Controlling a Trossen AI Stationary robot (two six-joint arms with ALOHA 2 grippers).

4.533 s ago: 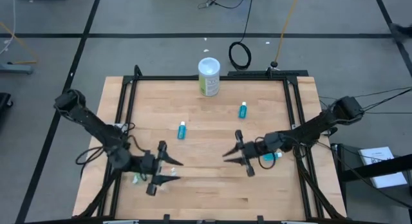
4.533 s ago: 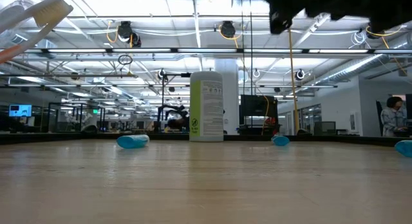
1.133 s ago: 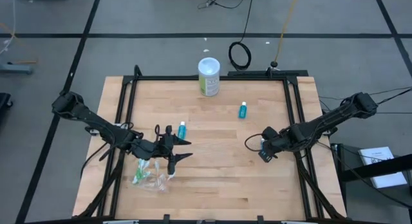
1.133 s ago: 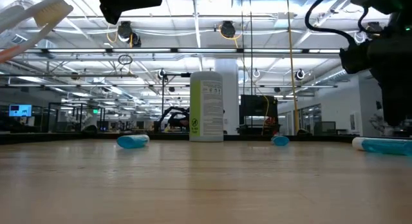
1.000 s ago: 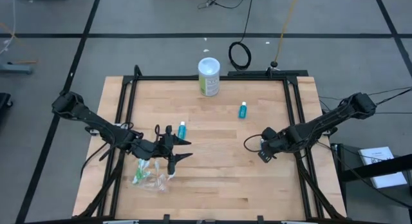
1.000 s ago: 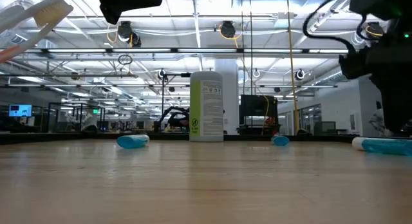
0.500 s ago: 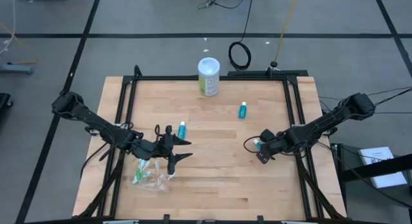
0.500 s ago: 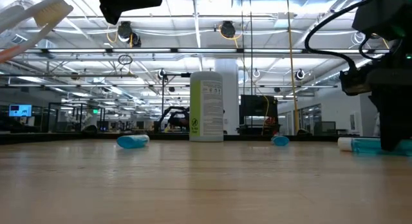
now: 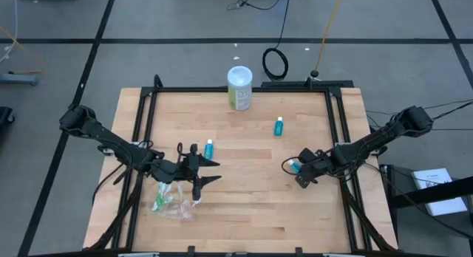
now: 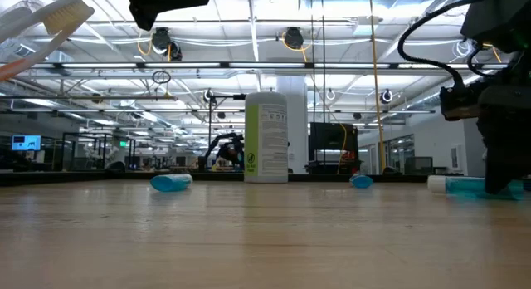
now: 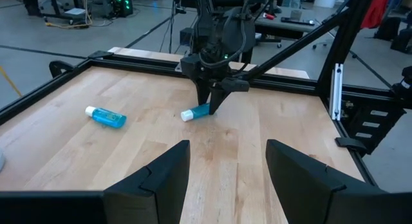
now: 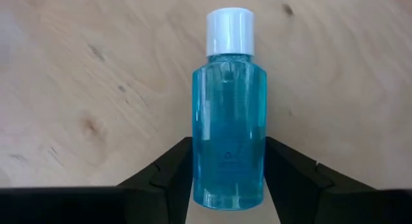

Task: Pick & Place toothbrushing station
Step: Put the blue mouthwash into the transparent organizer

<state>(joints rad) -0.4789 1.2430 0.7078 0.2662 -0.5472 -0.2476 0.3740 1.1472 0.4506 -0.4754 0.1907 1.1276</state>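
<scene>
A teal tube [image 12: 228,134] with a white cap lies on its side on the wooden table [image 9: 244,213], right of centre. My right gripper [image 9: 299,173] stands over it, shut on it. Two more teal tubes [image 9: 209,148] [image 9: 278,126] lie farther left and farther back. My left gripper [image 9: 214,170] hovers open above the table's left half, level, with nothing between its fingers [image 11: 167,169]. Beside it lies a clear plastic bag [image 9: 171,200] with green toothbrushes. An orange-and-white toothbrush [image 10: 50,27] shows close up in the low view. My right gripper pinches the tube's body [image 12: 198,169], near its bottom end, between its two fingers [image 12: 168,165]. The fingers come steeply from above, one on each long side. The tube lies flat on the table, and its cap [image 12: 229,31] points away from the wrist.
A tall white-and-green canister [image 9: 239,87] stands at the table's far edge. A black frame [image 9: 222,89] runs round the tabletop. Bare wood lies between the two grippers and along the near edge.
My right gripper has sunk toward the table onto the teal tube. The tube has moved a little toward the table's left and turned round, its cap now pointing left, still lying flat. My left gripper has sunk and shifted sideways.
</scene>
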